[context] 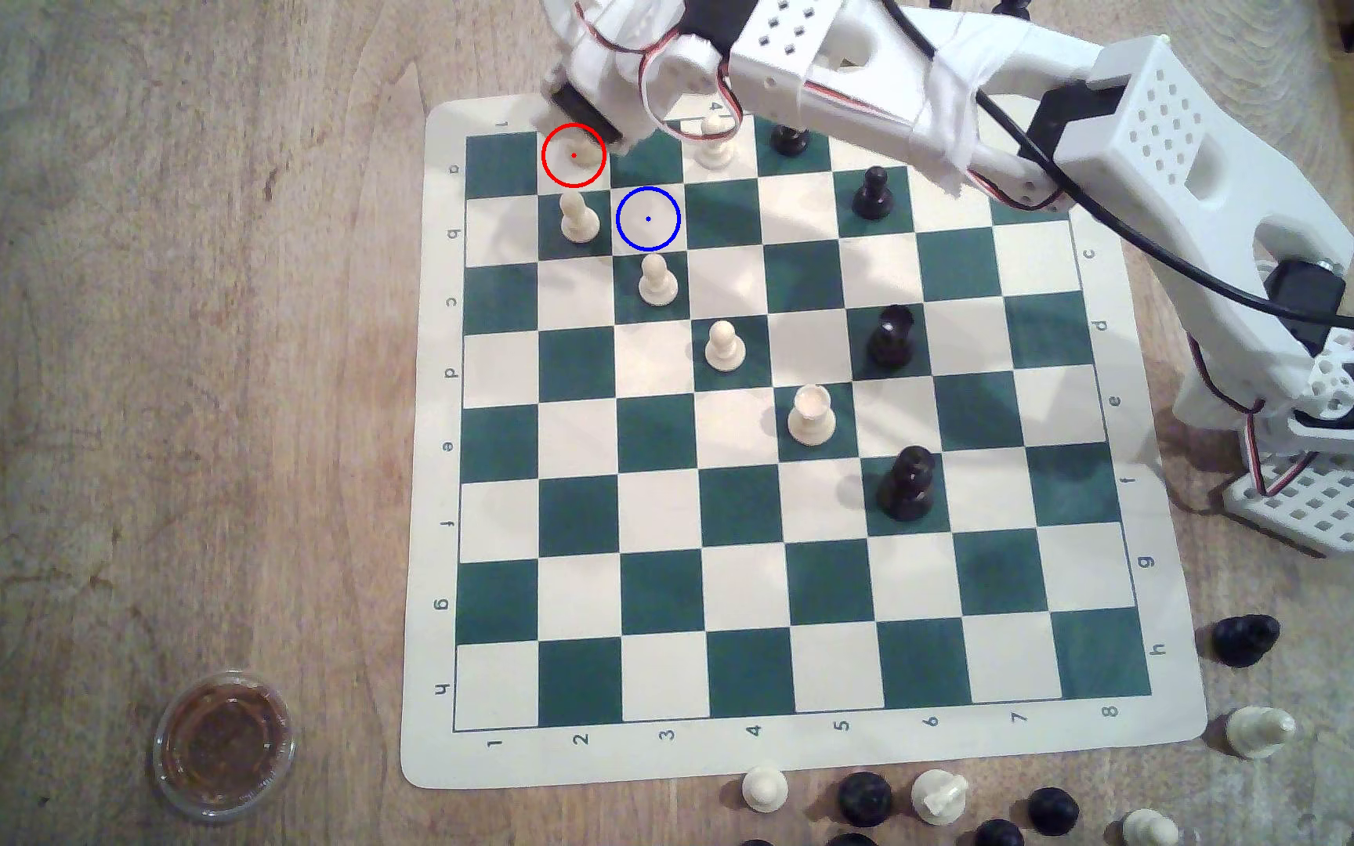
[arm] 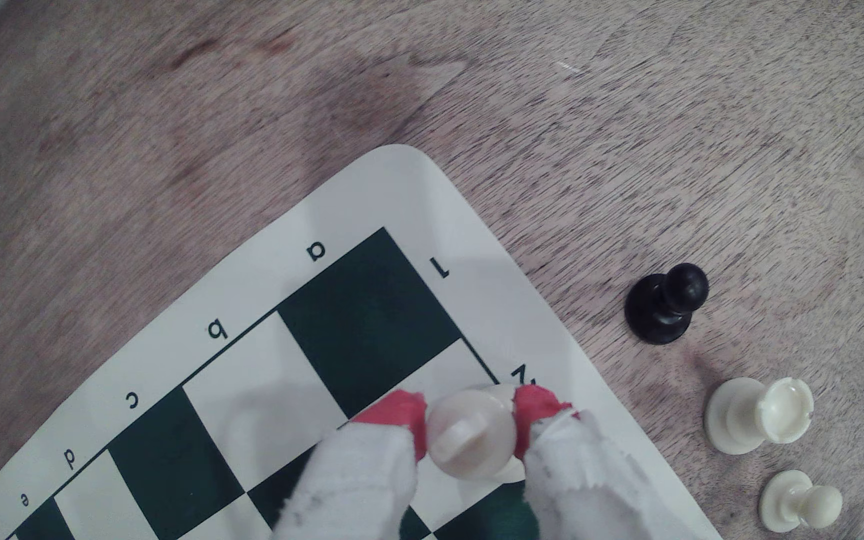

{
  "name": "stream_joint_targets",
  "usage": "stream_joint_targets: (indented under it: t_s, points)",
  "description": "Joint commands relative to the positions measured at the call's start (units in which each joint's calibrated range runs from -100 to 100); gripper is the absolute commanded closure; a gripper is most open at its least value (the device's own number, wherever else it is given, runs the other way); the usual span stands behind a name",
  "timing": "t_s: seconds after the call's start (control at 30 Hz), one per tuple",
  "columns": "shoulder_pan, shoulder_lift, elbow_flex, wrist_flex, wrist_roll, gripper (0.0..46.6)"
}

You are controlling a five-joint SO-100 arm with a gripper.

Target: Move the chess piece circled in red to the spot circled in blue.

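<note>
The tall cream-white plastic chess piece with a rounded, slotted head (arm: pixel 471 433) stands on the red-ringed cream square (context: pixel 574 155) in the far corner region of the board, one file from the exterior view's left edge. The arm's gripper (arm: pixel 471 431), its two fingers wrapped in frayed white cloth and tipped with red pads (arm: pixel 399 418), is closed against the head of this piece from both sides; whether the base has left the board cannot be told. The grasp therefore appears made, while the lift, the short diagonal carry and the release remain to be done. The target, a cream square marked by a thin blue ring with a centre dot (context: pixel 648 218), lies bare, diagonally adjoining the red-ringed square. A short round-headed cream pawn (context: pixel 578 218) stands just beside it, and a second cream pawn (context: pixel 657 281) occupies the green square next nearer the camera, so clearance is judged tight. The flexible green-and-cream board mat (context: pixel 820 748), matte with rounded corners, lies flat on a worn, grainy wooden tabletop (context: pixel 169 366).
</note>
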Motion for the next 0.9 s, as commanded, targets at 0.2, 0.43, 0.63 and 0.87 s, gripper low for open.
stream_joint_targets:
  t_s: [0.2, 0.43, 0.63, 0.87]
  points:
    - [1.5, -21.6, 5.8, -3.0, 0.2, 46.4]
    - [-0.1, -39.2, 33.5, -13.3, 0.3, 46.4]
    - [-2.5, -47.9, 52.7, -20.9, 0.5, 46.4]
    - [-4.3, -48.8, 59.7, -22.3, 0.2, 46.4]
